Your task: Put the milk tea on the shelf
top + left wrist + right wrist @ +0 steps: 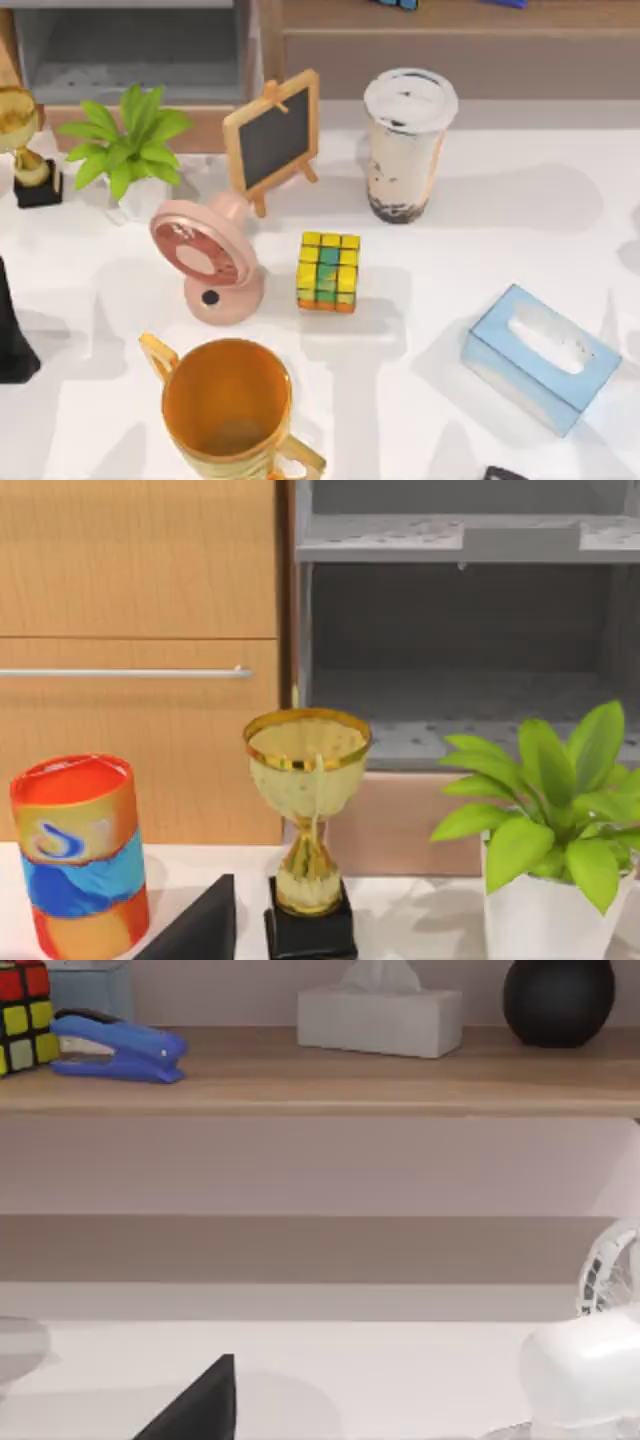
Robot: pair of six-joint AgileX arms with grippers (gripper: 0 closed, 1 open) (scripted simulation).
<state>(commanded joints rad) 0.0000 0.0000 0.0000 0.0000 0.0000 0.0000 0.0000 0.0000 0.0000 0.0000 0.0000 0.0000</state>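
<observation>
The milk tea (408, 145) is a tall clear cup with a flat white lid, beige drink and dark pearls. It stands upright on the white table, right of centre at the back, with nothing touching it. Behind it runs the shelf (450, 15), a long brown wooden board. The right wrist view shows the shelf (320, 1085) with a blue stapler, a white tissue box, a black ball and a colour cube on it. My left arm (10, 340) stands at the table's left edge. A dark bit of another object sits at the front right edge. Both are far from the cup.
Left of the cup stand a small chalkboard easel (272, 135), a pink fan (205, 260) and a potted plant (130, 145). A colour cube (328, 271) lies mid-table. A golden handled cup (228, 405) stands in front, a blue tissue box (540, 358) at right, a trophy (25, 150) far left.
</observation>
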